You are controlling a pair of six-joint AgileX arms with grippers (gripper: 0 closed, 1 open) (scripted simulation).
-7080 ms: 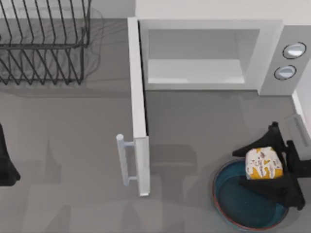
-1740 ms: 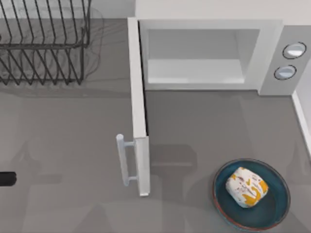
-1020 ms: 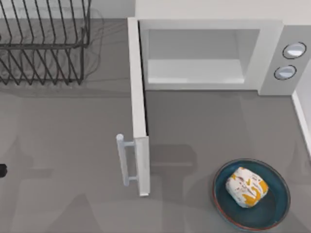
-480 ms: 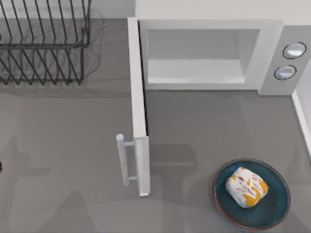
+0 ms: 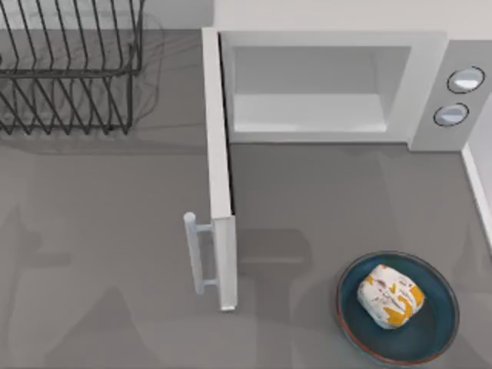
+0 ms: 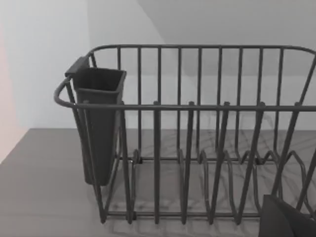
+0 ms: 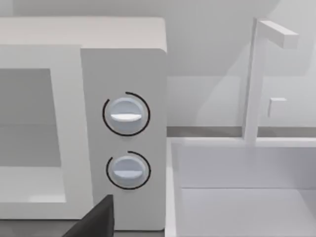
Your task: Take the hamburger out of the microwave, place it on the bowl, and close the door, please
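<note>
Here, nearest the front edge of the grey desk [image 5: 100, 254], toward its right side, the small cream-white hamburger with orange-yellow patches [image 5: 390, 296] lies inside the round blue-glazed bowl with a reddish-brown rim [image 5: 438, 338]. Left of the bowl, the white hinged door with its pale bar handle [image 5: 218, 192] stands wide open, swung out from the large white box-shaped microwave [image 5: 338, 84] behind it. At the far left stands a black wire rack [image 5: 69, 77]. How either claw is set cannot be told.
</note>
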